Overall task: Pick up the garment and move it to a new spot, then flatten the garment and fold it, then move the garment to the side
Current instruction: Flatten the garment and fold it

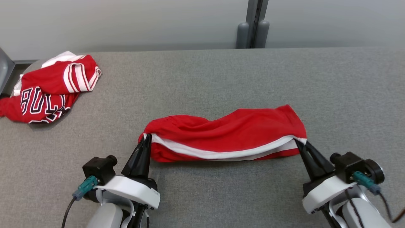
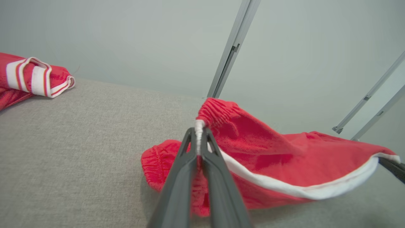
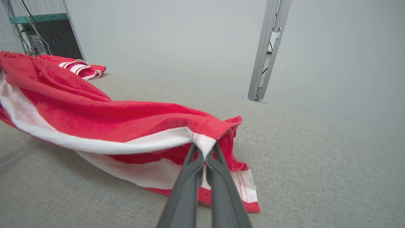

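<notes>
**Pinching both ends of the red garment (image 1: pixel 227 133)**

Now the left claw (image 1: pixel 147 136) is clamping tight on the elastic waistband, the right claw (image 1: pixel 297 141) on the white-striped hem. The garment is stretching between them over the middle of the grey bench (image 1: pixel 221 79). Far left, a red jersey (image 1: pixel 47 91) is lying crumpled.

Lettering noted from my head view: the red jersey (image 1: pixel 50 79), crumpled at the far left of the counter (image 1: pixel 202 79), carries large dark block letters edged in white. I read "BUL". A further letter follows but runs into a fold, and I cannot make it out.
</notes>
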